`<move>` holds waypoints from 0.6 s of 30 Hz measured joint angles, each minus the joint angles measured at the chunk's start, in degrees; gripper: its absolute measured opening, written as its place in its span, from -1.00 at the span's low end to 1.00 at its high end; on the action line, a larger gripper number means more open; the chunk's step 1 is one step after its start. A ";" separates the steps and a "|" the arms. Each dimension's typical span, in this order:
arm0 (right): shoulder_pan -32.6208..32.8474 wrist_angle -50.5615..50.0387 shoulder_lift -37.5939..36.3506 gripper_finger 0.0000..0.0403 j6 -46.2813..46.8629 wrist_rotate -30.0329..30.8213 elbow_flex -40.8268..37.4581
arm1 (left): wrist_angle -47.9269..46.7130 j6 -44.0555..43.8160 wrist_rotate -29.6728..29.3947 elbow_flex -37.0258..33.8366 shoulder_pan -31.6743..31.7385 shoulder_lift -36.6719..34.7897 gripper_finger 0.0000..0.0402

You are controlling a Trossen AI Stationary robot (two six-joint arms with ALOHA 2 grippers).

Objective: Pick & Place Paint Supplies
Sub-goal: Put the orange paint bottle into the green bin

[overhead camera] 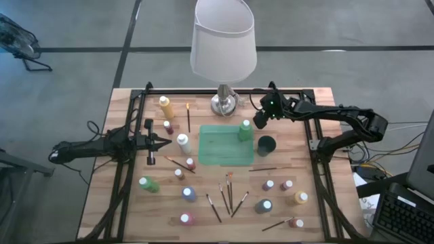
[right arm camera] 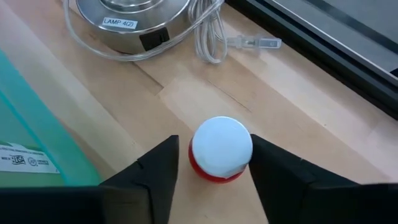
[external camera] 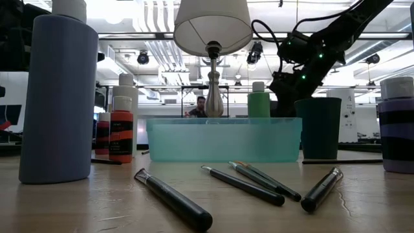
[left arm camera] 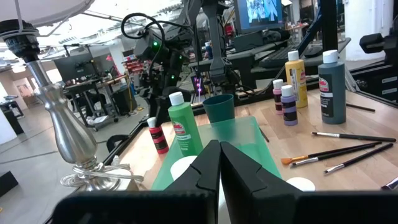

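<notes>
The right pincer [right arm camera: 214, 165] hangs over the back of the desk [overhead camera: 285, 156], its two dark fingers [right arm camera: 155, 171] set narrowly apart on either side of a small red paint bottle [right arm camera: 221, 152] with a white cap; a thin gap shows between each finger and the cap, so the bottle stands on the wood, not clamped. Just beside that pincer, toward the middle of the desk, lies the teal tray [overhead camera: 226, 144], with a green paint bottle [overhead camera: 245, 130] standing in its back corner nearest the pincer. Just behind the pincer sit the lamp's silver base [right arm camera: 127, 22] and its coiled white cord [right arm camera: 208, 37]. A dark green cup [overhead camera: 266, 144] stands just in front of the pincer, beside the tray.

Farther off, across the tray, the left pincer [overhead camera: 163, 141] waits with its fingers pressed together, empty, pointing at a white bottle [overhead camera: 182, 141]. Around it stand a yellow bottle [overhead camera: 165, 106] and a maroon one [overhead camera: 167, 127].

Farthest from both pincers, along the front of the desk, lie several thin paintbrushes [overhead camera: 228, 193] in a loose fan, among scattered white-capped bottles in green [overhead camera: 148, 184], blue [overhead camera: 188, 194] and yellow [overhead camera: 300, 197].
</notes>
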 joint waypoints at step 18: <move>-0.04 0.13 -0.04 -0.47 -0.70 0.13 0.04 | 0.00 0.00 0.01 0.00 -0.01 0.01 -0.92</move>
